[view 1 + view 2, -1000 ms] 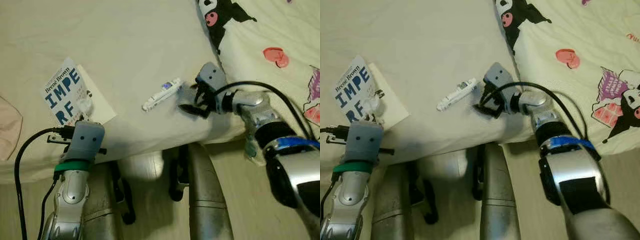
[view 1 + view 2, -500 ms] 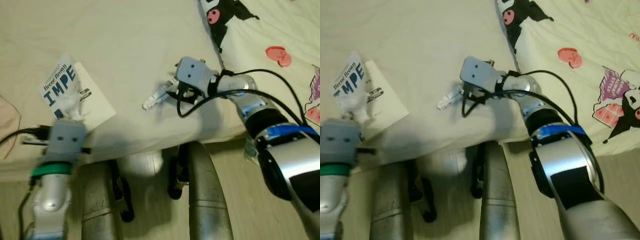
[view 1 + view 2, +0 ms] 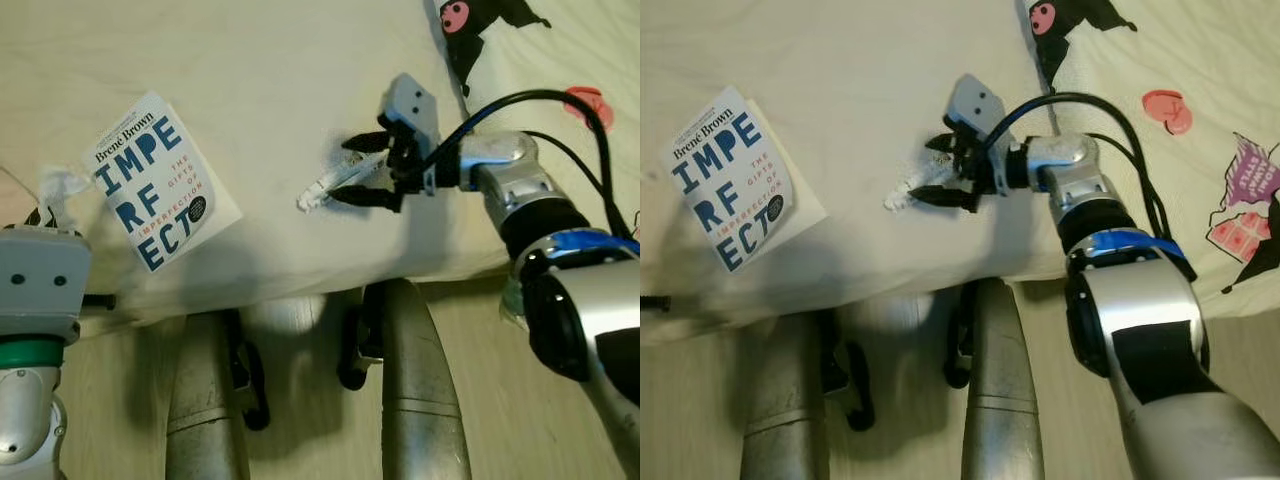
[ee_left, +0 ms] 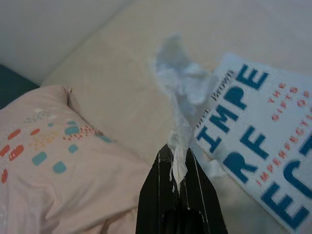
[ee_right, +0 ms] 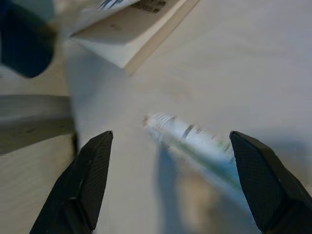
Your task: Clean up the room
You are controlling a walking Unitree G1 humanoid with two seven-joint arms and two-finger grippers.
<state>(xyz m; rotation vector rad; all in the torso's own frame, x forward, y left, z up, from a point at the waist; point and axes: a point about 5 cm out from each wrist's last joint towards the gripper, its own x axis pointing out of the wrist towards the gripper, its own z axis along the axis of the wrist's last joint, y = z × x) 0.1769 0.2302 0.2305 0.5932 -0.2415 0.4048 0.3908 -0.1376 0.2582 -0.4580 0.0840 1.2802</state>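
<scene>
Whereas half a second ago the right hand (image 3: 358,170) was turned sideways above the small white tube (image 3: 335,184), it is now seen level at upper centre of the left eye view, its two black fingers spread wide, one on each side of the tube, with nothing gripped. The tube lies on the cream bed (image 3: 250,70), well apart from the book (image 3: 158,178). The left hand (image 4: 178,168), which covered the book's lower edge before, has been drawn back to the lower left corner of the frame, so that the whole cover is uncovered. Its fingers are seen pressed together on one crumpled white tissue (image 4: 180,92), held above the bed beside the book. One book is counted; "Brené Brown", "IMPERFECT" in large blue letters and "THE GIFTS OF IMPERFECTION" in small red letters can be read. One patterned pink pillow (image 4: 58,170) is seen in the left wrist view. A cartoon-printed blanket (image 3: 1200,90) lies at upper right.
</scene>
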